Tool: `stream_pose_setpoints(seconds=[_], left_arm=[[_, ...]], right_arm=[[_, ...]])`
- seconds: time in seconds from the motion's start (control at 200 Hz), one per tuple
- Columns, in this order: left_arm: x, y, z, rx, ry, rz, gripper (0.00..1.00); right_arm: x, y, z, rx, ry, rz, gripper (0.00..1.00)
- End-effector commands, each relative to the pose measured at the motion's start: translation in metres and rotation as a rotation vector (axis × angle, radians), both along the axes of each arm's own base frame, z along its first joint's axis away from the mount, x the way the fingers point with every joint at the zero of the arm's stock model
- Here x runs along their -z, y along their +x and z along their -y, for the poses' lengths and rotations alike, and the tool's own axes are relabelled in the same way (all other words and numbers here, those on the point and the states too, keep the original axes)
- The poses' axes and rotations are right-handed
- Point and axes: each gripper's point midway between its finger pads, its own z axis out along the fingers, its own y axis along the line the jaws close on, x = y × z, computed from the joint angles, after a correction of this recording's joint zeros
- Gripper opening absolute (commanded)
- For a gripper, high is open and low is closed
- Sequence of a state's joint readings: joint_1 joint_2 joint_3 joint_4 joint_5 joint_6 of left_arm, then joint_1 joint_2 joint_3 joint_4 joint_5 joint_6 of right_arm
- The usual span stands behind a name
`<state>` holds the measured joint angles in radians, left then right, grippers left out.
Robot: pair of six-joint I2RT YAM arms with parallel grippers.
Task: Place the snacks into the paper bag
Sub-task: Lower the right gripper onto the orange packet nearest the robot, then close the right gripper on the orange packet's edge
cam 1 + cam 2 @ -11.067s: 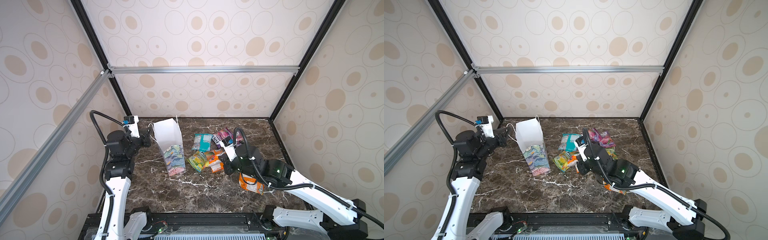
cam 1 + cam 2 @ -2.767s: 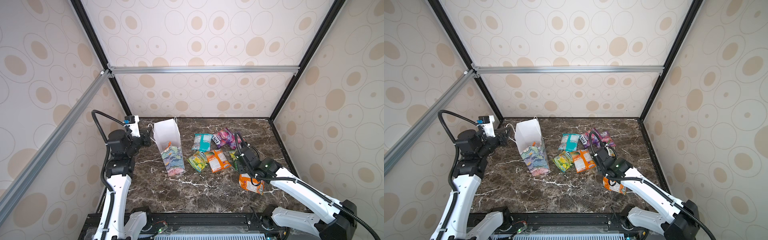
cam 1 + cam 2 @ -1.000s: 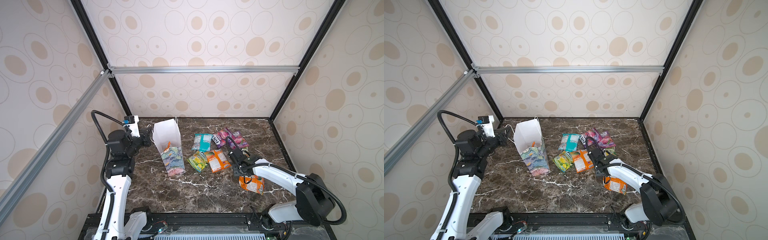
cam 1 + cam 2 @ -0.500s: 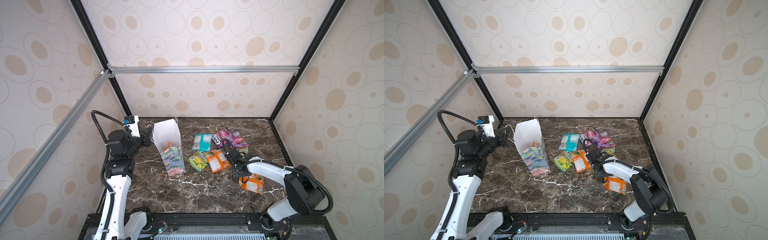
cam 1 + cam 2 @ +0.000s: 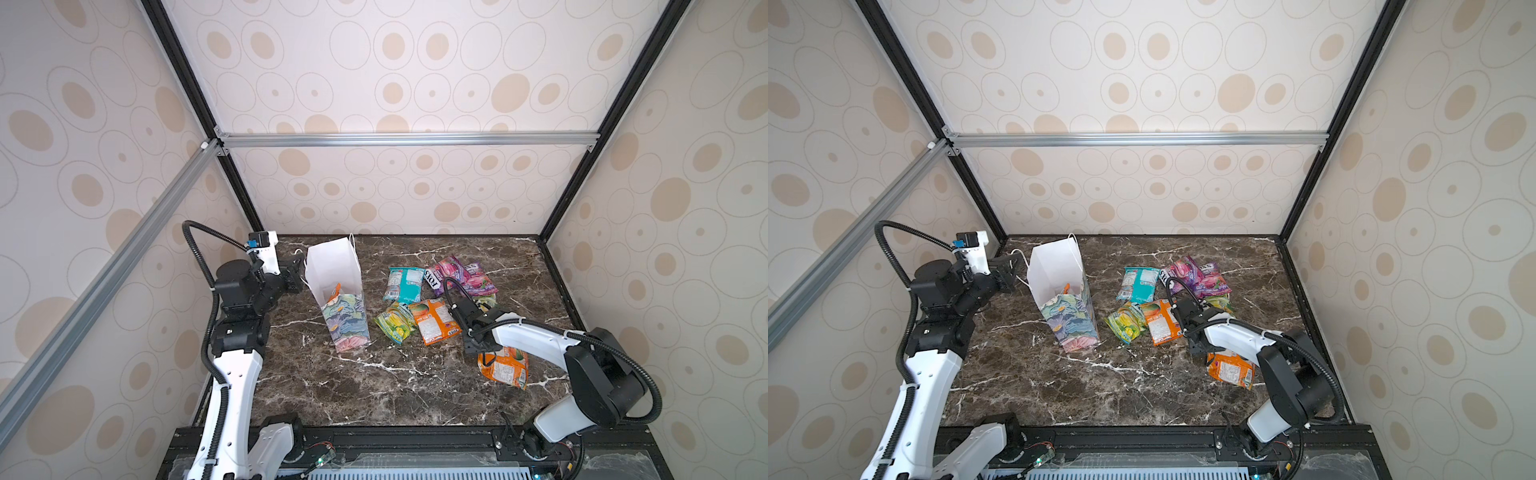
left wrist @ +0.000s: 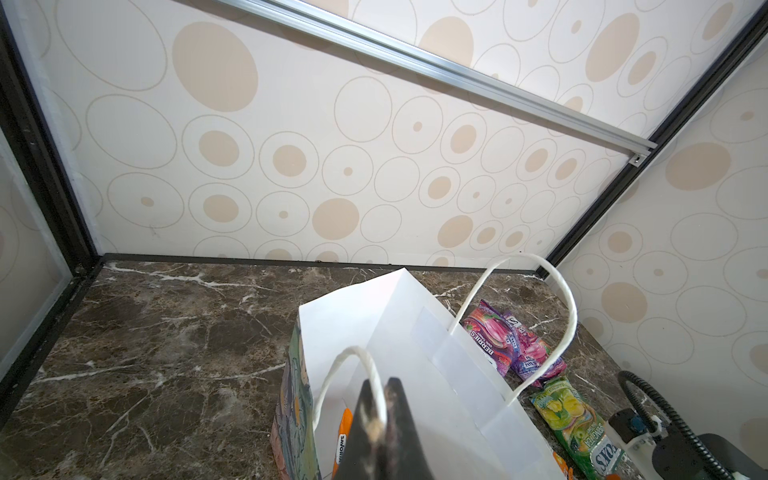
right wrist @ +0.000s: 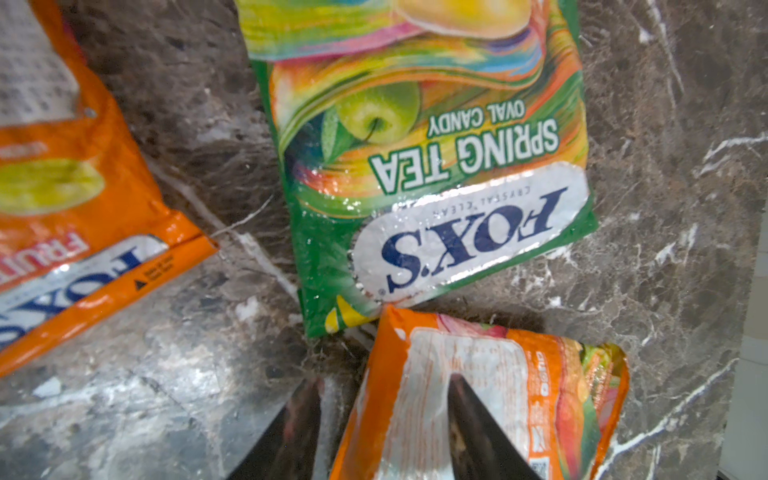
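Pulled back, right hand (image 7: pixel 382 386) stands apart astride orange packet (image 7: pixel 519 374) touching green packet (image 7: pixel 415 166); left hand (image 6: pixel 379 386) clamps bag handle (image 6: pixel 353 350).

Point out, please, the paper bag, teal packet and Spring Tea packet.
paper bag (image 6: pixel 357 311), left wrist view, white inside wall
teal packet (image 5: pixel 404 283), in a top view, middle
Spring Tea packet (image 7: pixel 432 166), right wrist view, printed front

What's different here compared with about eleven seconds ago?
The right gripper came forward to the near orange packet; its open jaws straddle that packet's edge. A second orange packet now pokes up inside the paper bag. The left gripper stays shut on the bag's handle; the rest looks unmoved.
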<state>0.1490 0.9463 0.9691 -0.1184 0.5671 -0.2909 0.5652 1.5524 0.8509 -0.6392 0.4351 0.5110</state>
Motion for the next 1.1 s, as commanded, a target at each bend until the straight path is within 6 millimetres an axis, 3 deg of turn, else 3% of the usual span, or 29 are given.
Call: stream_pose_setpoints(seconds=[0.0, 0.185, 0.275, 0.975, 1.095], left_arm=[[-0.011, -0.003, 0.0, 0.003, 0.014, 0.042, 0.0], [-0.012, -0.003, 0.0, 0.003, 0.014, 0.044, 0.0], [-0.012, -0.003, 0.0, 0.004, 0.014, 0.045, 0.0], [-0.013, -0.004, 0.0, 0.005, 0.013, 0.046, 0.0], [-0.013, -0.003, 0.0, 0.005, 0.014, 0.047, 0.0]], right_arm=[[0.002, 0.003, 0.004, 0.021, -0.022, 0.002, 0.51], [0.01, 0.0, 0.004, 0.027, -0.015, -0.01, 0.49], [0.012, -0.001, 0.004, 0.026, -0.015, -0.016, 0.43], [0.013, -0.002, 0.003, 0.027, -0.004, -0.014, 0.19], [0.012, -0.002, 0.002, 0.027, 0.006, -0.01, 0.08]])
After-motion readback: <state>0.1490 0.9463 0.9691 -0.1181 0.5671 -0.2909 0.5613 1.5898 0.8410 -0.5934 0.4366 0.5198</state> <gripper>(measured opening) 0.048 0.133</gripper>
